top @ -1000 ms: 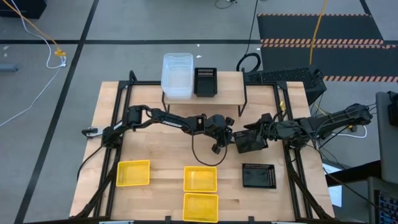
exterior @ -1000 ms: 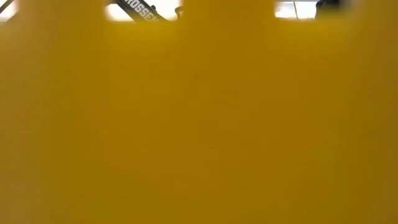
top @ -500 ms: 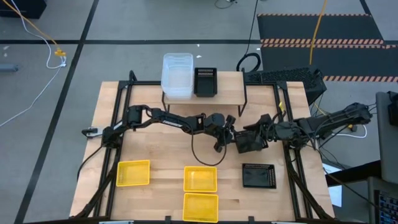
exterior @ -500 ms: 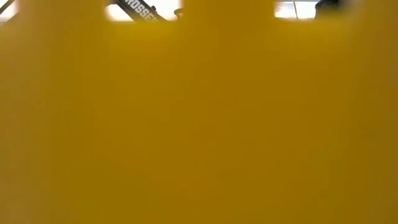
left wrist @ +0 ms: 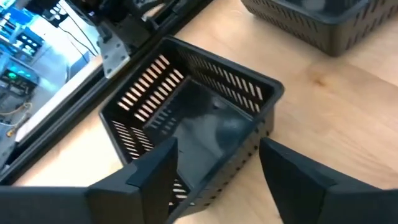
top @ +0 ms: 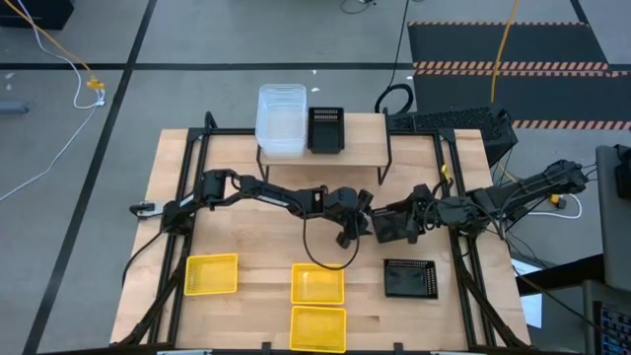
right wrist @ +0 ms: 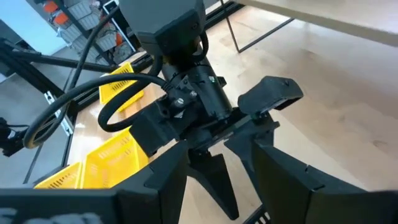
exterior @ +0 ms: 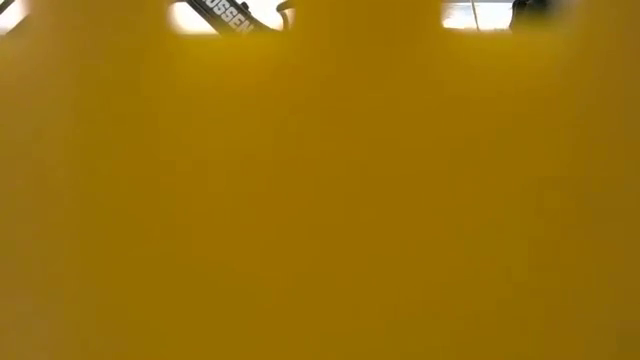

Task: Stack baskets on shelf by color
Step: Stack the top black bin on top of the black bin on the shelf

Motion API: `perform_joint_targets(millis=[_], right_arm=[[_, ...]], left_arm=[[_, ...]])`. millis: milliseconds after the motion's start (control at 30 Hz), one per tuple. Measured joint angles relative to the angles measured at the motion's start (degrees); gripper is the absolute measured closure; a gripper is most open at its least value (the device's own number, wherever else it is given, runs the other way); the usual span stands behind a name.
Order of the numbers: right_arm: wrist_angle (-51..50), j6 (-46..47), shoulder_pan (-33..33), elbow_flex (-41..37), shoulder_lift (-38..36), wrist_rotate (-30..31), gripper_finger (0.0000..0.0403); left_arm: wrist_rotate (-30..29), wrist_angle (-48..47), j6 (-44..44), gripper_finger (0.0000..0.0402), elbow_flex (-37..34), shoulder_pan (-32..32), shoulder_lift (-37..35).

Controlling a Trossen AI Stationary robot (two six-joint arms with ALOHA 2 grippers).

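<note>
Black basket (left wrist: 193, 134) between open left pincer (left wrist: 217, 168), right pincer (top: 394, 223).

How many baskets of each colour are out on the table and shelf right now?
Yellow baskets: 3
Black baskets: 3, one on the shelf, one lying alone on the table, one between the two arms
Clear baskets: at least 1; it may be a nested stack
Total: 7 seen

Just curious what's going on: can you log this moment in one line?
phase: repositioning basket | left gripper: open, at black basket | right gripper: part open, empty above that basket | shelf: clear stack, one black
</note>
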Motion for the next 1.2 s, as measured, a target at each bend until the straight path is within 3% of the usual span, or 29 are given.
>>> perform_joint_targets(millis=[167,267,1200], right_arm=[[0.3,-0.8,0.0,0.0,0.0,2.3,0.0232],[0.6,-1.3,0.0,0.0,0.0,2.6,0.0232],[0.7,-3.3,0.0,0.0,0.0,4.3,0.0232]], left_arm=[[0.0,0.3,0.8,0.0135,0.0,0.9,0.1],[0.0,-0.7,0.6,0.0136,0.0,1.2,0.8],[0.0,2.5,2.6,0.0352,0.0,0.3,3.3]])
